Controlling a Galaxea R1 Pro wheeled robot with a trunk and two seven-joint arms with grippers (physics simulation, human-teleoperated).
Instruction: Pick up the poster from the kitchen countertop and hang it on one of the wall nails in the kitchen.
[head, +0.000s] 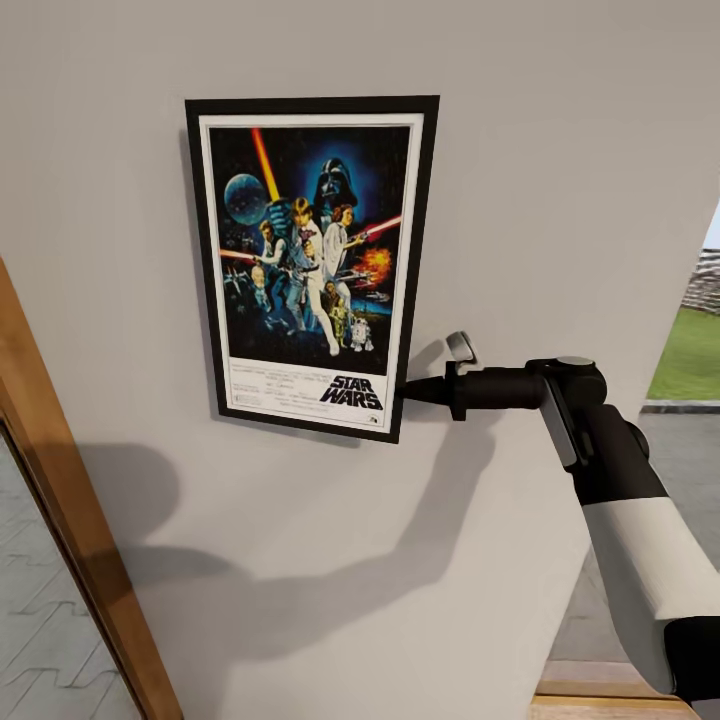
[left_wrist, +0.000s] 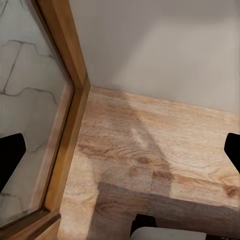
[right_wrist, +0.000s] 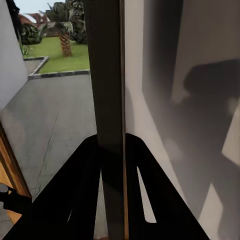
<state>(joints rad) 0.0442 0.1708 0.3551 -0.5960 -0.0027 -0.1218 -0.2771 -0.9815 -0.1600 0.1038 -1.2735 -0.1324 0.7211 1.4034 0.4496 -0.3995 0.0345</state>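
Wall: a plain light grey wall fills most of the head view; soft shadows of the robot's arm and body fall across its lower part.
Door frame: a wooden door frame slants along the wall's left edge, with glass beside it through which pale paving shows.
Floor: the left wrist view looks down on a wood-grain floor meeting the grey wall, with the same wooden frame and glass at one side.
Outside: past the wall's right edge, grass and grey paving show; the right wrist view also shows lawn and a palm tree.
Poster: the poster is held just off the wall, upright in portrait with a slight tilt, its black frame and white border around the film artwork. The nail cannot be made out.
Right gripper: the right gripper reaches in sideways from the right and meets the poster's right edge close to its lower right corner.
Right jaws: in the right wrist view the poster's dark frame runs edge-on between the two black fingers, which close on it from either side.
Left gripper: two black fingertips sit at opposite borders of the left wrist view, spread wide apart with only floor between them.
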